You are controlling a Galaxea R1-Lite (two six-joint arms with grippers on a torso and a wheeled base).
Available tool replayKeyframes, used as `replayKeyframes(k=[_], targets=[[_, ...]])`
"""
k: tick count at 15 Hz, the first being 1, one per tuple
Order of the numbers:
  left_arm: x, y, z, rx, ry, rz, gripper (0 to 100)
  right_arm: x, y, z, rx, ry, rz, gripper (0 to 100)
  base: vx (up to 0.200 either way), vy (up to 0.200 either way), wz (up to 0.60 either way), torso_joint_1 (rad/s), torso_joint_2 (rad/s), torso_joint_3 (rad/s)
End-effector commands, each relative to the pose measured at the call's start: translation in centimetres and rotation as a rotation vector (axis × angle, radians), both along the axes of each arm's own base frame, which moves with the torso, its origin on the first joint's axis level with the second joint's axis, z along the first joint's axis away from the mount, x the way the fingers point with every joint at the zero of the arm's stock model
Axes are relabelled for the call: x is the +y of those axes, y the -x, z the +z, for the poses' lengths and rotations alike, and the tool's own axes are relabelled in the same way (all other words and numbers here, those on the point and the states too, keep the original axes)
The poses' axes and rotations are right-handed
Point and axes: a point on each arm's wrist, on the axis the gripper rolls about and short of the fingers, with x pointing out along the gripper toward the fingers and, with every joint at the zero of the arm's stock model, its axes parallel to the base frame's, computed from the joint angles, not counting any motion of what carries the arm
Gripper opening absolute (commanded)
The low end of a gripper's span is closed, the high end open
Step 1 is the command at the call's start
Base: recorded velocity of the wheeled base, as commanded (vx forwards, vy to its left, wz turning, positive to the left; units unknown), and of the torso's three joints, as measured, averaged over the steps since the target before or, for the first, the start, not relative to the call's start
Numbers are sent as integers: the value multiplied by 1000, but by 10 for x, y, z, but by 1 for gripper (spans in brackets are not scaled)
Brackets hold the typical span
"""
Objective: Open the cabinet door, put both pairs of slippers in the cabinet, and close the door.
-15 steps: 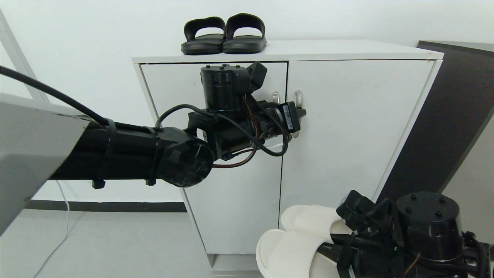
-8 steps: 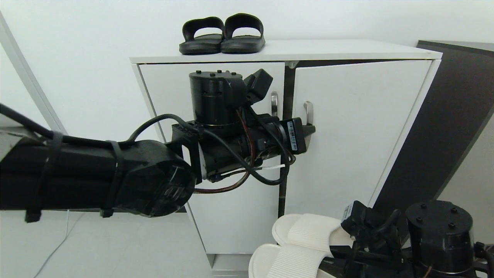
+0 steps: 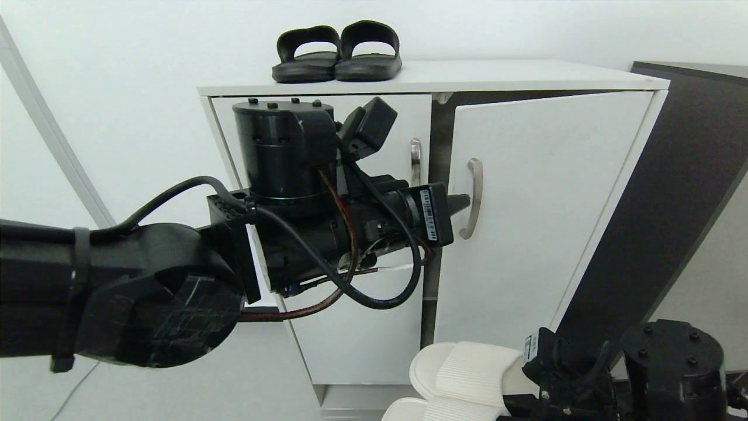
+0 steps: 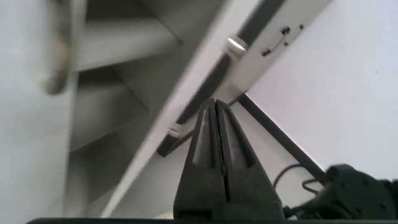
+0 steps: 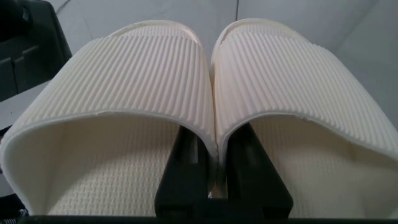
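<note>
The white cabinet [image 3: 526, 73] has its right door [image 3: 543, 204] swung partly open, with a dark gap [image 3: 439, 146] beside the closed left door [image 3: 362, 333]. My left gripper [image 3: 463, 202] is shut with nothing between its fingers [image 4: 205, 143], its tip right at the right door's handle [image 3: 474, 196]. The left wrist view looks past the door's edge [image 4: 186, 93] at shelves [image 4: 124, 43] inside. Black slippers [image 3: 338, 52] sit as a pair on the cabinet top. Low at the right, my right gripper [image 5: 214, 183] is shut on the white slippers [image 3: 461, 365] [image 5: 143, 81], pinching their inner edges together.
A dark panel [image 3: 672, 204] leans against the cabinet's right side. White wall lies behind and to the left, with a slanted grey bar [image 3: 52, 146]. Pale floor [image 3: 175, 386] stretches in front of the cabinet at the lower left.
The right door has swung from shut to partly open as my left gripper drew back toward me at its handle. The white slippers and right gripper sit lower in view.
</note>
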Motion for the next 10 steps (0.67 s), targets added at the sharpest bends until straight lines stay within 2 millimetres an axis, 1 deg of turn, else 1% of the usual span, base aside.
replayKeyframes(k=[1, 3, 6, 10], targets=[[14, 0, 7, -14, 15, 28, 0, 1, 1, 0, -3, -1, 7, 0, 0, 0, 0, 0, 0, 0], [21, -9, 7, -10, 15, 56, 0, 1, 2, 0, -3, -1, 12, 0, 0, 0, 0, 0, 0, 0], [19, -18, 4, -8, 15, 57, 0, 2, 3, 0, -1, 2, 16, 0, 0, 0, 0, 0, 0, 0], [6, -53, -7, -11, 22, 83, 0, 2, 5, -4, 8, 15, 25, 0, 0, 0, 0, 0, 0, 0]])
